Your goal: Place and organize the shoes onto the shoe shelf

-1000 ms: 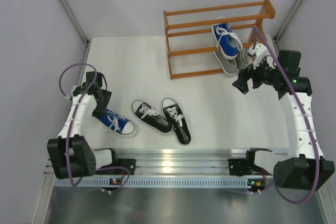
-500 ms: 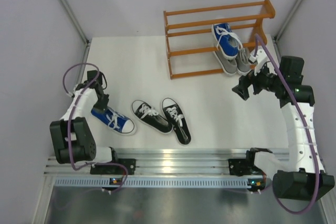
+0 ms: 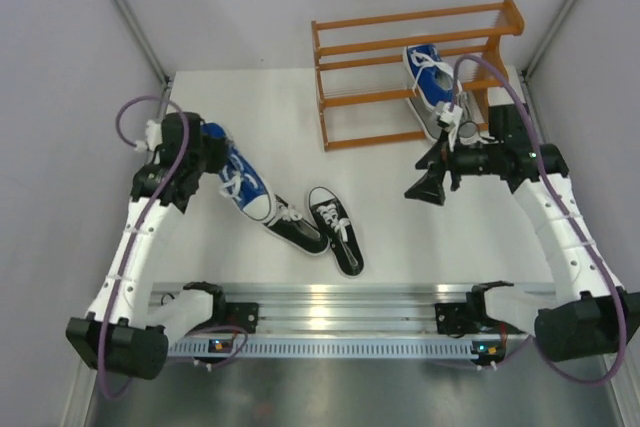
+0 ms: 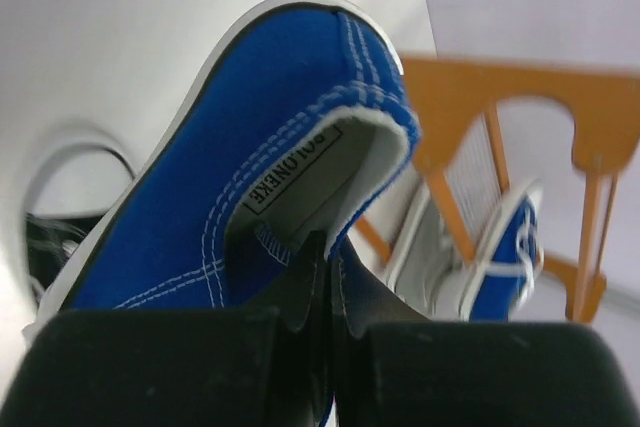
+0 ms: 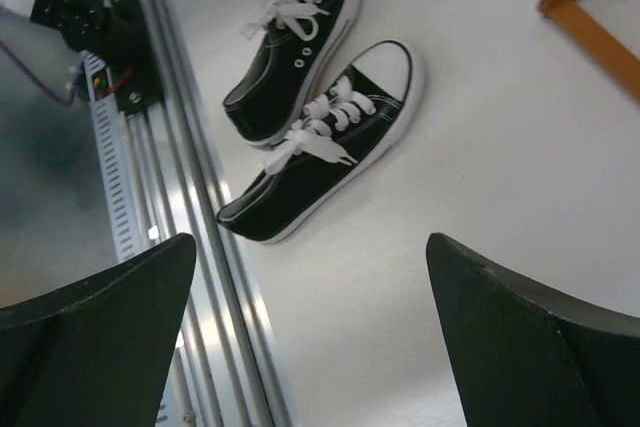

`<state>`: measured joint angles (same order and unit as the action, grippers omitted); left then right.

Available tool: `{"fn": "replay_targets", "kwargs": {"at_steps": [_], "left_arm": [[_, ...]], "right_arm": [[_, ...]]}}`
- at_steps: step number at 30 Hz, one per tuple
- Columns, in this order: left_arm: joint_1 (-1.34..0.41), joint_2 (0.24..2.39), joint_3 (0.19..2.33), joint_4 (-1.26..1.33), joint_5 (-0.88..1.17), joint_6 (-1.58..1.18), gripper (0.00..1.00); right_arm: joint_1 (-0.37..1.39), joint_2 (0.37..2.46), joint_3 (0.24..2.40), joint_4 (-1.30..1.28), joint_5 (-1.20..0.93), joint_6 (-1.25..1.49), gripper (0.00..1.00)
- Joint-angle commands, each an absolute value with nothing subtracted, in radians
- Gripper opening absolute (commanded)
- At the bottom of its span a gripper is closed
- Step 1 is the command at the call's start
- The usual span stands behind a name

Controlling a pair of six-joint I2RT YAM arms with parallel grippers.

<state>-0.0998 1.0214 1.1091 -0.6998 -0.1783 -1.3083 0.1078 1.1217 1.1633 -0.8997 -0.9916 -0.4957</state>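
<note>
Well, my left hand is pinched narrow on the heel rim of a blue sneaker and holds it up off the table, over the left half. From the wrist camera I look straight into the shoe. It has bright blue canvas with pale double stitching, a white lining edge, a white sole rim edged with a dark line, and a small sewn label inside that I cannot read properly. From above, its white laces and white toe cap point toward the black pair, and its toe overlaps the nearer one in that view.

My right hand is spread wide and holds nothing. It hangs above the table in front of the shoe shelf, with its camera looking down on the black pair.

Counting the shoes gives two blue, two black, and grey I can only partly count. The second blue sneaker sits toward the right end of the orange-brown wooden shelf, toe away from me. A grey sneaker shows lower on the shelf beneath it. My right arm covers that spot, so I cannot tell whether more grey ones are there.

One black sneaker lies on the table beside the other black sneaker. Both are upright, with white laces, toe caps and soles.
</note>
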Motion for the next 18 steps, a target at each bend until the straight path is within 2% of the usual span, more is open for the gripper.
{"fn": "replay_targets", "kwargs": {"at_steps": [1, 3, 4, 6, 7, 10, 18], "left_arm": [[-0.286, 1.096, 1.225, -0.575, -0.187, -1.512, 0.0], [-0.404, 1.144, 1.256, -0.543, -0.251, -1.575, 0.0], [-0.441, 1.161, 1.285, -0.532, -0.273, -1.591, 0.0], [-0.534, 1.204, 1.318, -0.525, -0.328, -1.63, 0.0], [-0.566, 1.218, 1.348, -0.52, -0.375, -1.637, 0.0], [-0.647, 1.264, 1.382, -0.494, -0.402, -1.673, 0.0], [-0.726, 1.345, 1.419, -0.433, -0.399, -1.706, 0.0]], "right_arm": [[0.262, 1.141, 1.223, -0.67, -1.0, -0.248, 0.98], [0.343, 1.15, 1.2, -0.548, -0.935, -0.02, 0.99], [0.372, 1.154, 1.19, -0.464, -0.839, 0.044, 0.99], [0.447, 1.16, 1.158, -0.413, -0.807, 0.116, 0.99], [0.469, 1.158, 1.125, -0.378, -0.708, 0.142, 0.99], [0.551, 1.14, 1.082, -0.344, -0.588, 0.176, 0.99], [0.601, 1.14, 1.026, -0.316, -0.479, 0.216, 0.99]]}}
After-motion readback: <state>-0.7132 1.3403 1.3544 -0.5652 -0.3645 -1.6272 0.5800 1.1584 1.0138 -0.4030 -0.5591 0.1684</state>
